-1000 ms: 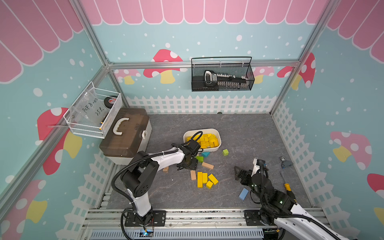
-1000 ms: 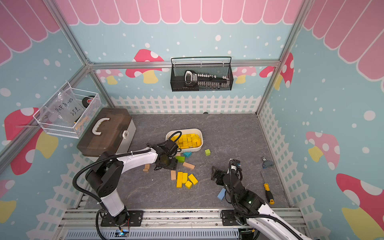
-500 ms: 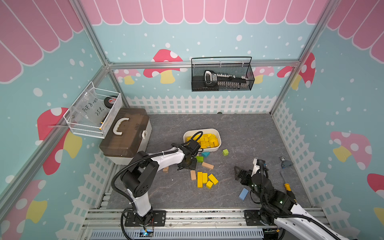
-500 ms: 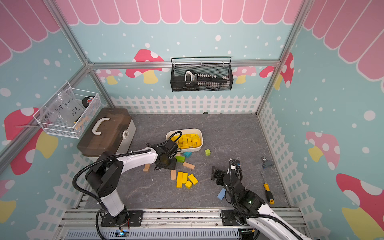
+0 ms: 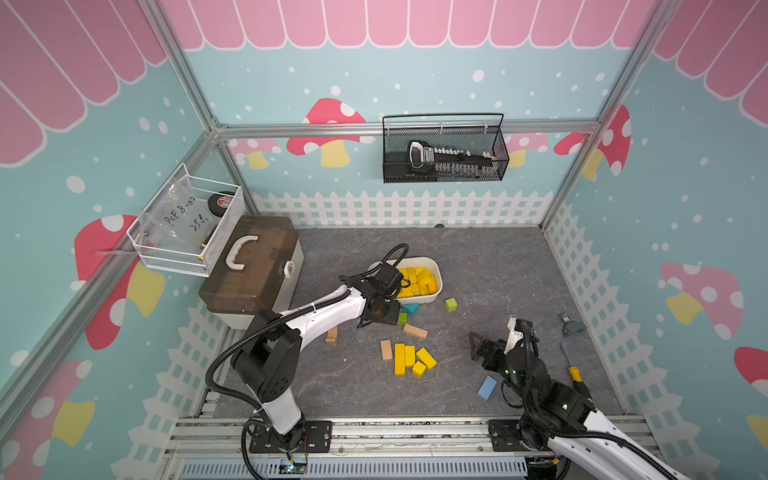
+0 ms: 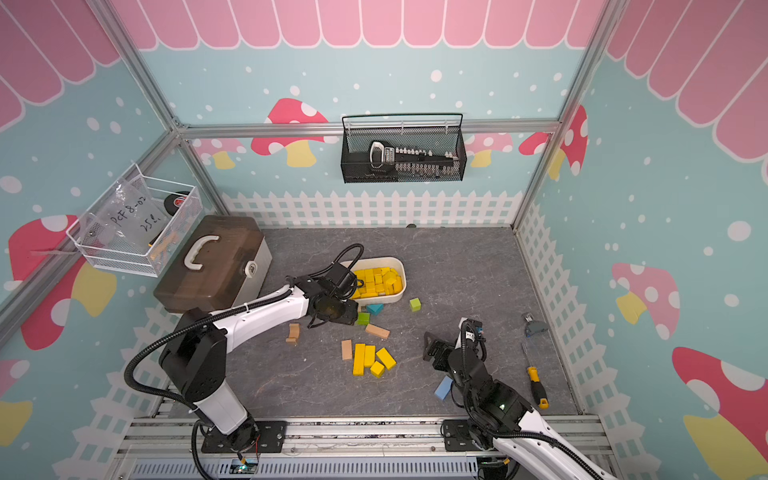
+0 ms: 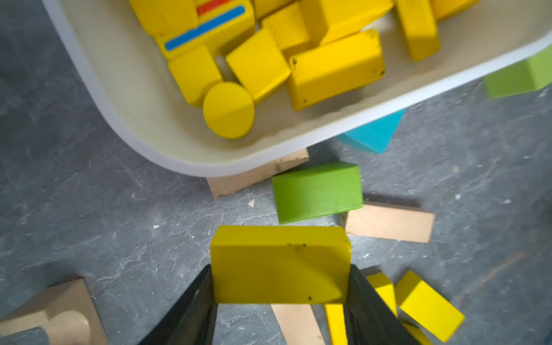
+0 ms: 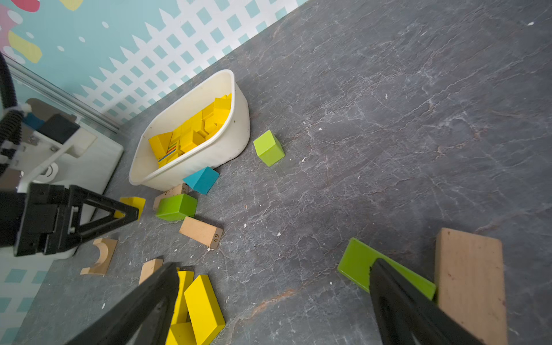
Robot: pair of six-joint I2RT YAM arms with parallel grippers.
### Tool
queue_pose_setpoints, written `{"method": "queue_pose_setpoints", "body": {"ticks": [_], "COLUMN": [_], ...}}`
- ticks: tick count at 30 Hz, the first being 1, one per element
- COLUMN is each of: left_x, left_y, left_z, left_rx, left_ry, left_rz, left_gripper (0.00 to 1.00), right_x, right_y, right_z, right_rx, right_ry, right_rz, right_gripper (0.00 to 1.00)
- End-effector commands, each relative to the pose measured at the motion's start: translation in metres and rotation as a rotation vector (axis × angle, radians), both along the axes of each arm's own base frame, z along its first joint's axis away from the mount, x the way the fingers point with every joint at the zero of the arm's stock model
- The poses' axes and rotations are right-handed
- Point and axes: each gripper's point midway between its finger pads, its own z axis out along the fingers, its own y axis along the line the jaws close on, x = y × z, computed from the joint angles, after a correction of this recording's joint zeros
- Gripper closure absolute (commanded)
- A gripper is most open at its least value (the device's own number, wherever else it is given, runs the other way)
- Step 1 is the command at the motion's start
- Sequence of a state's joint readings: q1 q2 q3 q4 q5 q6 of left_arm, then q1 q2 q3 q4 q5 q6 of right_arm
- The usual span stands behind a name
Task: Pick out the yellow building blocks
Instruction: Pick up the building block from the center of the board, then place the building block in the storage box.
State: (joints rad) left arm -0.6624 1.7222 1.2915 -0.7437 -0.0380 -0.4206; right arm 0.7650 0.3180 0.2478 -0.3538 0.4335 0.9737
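Closing is what has changed: the left claw [image 7: 280, 270] has drawn its jaws in from a wider gap and now pinches a bright yellow wooden brick [image 7: 277, 254] across its length, and is rising with it, while the right arm sits where it sat a second ago. The brick is clear of the grey stone-look tabletop [image 7: 89, 209]; the right wrist view shows it above the surface. I judge the grasp made, with the lift under way and the carry to come.

Just ahead of the claw's tips lies a green wooden brick [image 7: 316, 191] with tan plain-wood blocks [image 7: 388, 221] beside it, and beyond those stands the white oval plastic tub [image 7: 143, 143]. Its near wall has to be cleared, so the brick is probably being raised before it goes forward. The tub holds only yellow pieces as far as I can see: cubes, bricks, a short yellow wooden cylinder [image 7: 228, 110] and a yellow bar with red and blue stripes [image 7: 206, 27]. A teal wooden wedge [image 7: 373, 134] rests against the tub's outside.

Behind the claw, toward the robot, a cluster of four loose yellow blocks [image 5: 411, 360] is not yet collected.

Farther off, the right claw [image 8: 274, 265] hangs spread wide and empty over the tabletop. The brown lidded toolbox [image 5: 249, 270] is shut, its contents hidden. The black wire wall basket [image 5: 498, 166] holds a dark tool. The white wire wall basket [image 5: 174, 262] holds a clear bag and a tape roll.
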Motion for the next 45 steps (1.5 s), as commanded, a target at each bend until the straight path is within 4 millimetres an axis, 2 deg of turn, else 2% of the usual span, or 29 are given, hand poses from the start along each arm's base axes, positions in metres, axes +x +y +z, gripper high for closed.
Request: {"method": "queue_pose_setpoints", "body": {"ticks": [1, 5, 10, 16, 23, 29, 40, 45], "left_x": [0.012, 0.029, 0.049, 0.066, 0.066, 0.063, 0.062, 0.061], "left_y": [-0.013, -0.027, -0.038, -0.036, -0.011, -0.002, 0.001, 0.002], "left_z": [0.026, 0.035, 0.032, 0.019, -0.003, -0.014, -0.017, -0.014], "left_rx": [-0.025, -0.042, -0.041, -0.048, -0.005, 0.006, 0.003, 0.003], "left_ry": [-0.036, -0.049, -0.039, -0.007, 0.02, 0.045, 0.048, 0.042], "left_rz": [-0.035, -0.054, -0.054, -0.009, 0.056, 0.068, 0.076, 0.08], "left_gripper": [0.42, 0.42, 0.42, 0.42, 0.41, 0.41, 0.37, 0.29], "right_x": [0.0, 0.001, 0.003, 0.006, 0.008, 0.009, 0.01, 0.01], "right_y": [-0.006, -0.007, -0.008, -0.005, -0.003, -0.003, -0.002, -0.002], "right_z": [0.001, 0.001, 0.0, -0.003, -0.004, -0.006, -0.007, -0.008], "right_rx": [0.005, -0.004, -0.011, -0.02, -0.018, -0.012, -0.007, -0.002], "right_ry": [0.004, 0.01, 0.013, 0.029, 0.036, 0.043, 0.052, 0.054], "right_rz": [-0.029, -0.037, -0.048, -0.043, -0.034, -0.034, -0.033, -0.033], "right_gripper": [0.01, 0.01, 0.01, 0.01, 0.02, 0.01, 0.01, 0.01]}}
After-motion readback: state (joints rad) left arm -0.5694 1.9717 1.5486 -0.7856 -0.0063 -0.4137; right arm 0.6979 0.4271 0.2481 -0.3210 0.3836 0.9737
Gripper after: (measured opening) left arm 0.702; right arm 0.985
